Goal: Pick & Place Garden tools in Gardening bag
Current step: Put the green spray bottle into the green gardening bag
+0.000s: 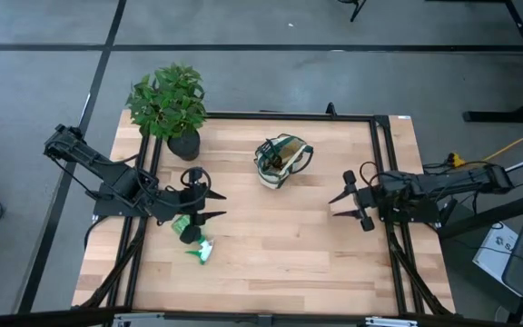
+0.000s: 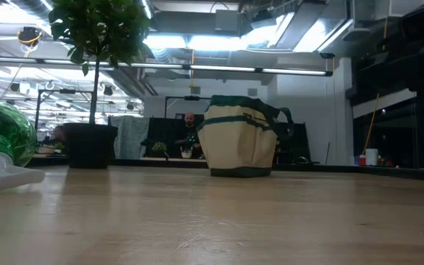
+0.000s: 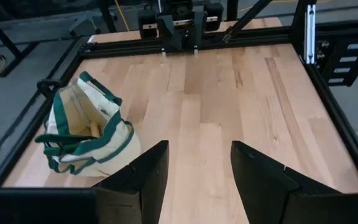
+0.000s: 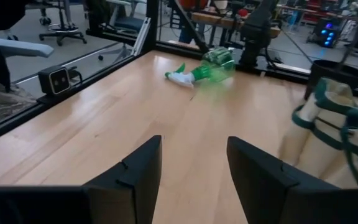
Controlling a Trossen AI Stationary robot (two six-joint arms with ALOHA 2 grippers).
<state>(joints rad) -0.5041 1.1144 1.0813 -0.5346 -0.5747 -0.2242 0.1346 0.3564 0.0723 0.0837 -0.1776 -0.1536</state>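
Green bottle [image 1: 195, 238] lies near the counter's [image 1: 280, 254] left edge; both pincers, left [image 1: 214, 206] and right [image 1: 338, 205], gape apart, bag [image 1: 281, 161] between.

High cam overhead; low cam table-level; both share bag [image 1: 282, 160].

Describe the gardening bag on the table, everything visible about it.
The gardening bag is a small soft fabric tote with cream panels, dark green trim and dark green handles that flop over its open top. It stands upright on the wooden table, toward the far middle, right of the potted plant. Outer pockets show on its sides, and something wooden shows inside it. Neither gripper touches it; the table alone bears it.
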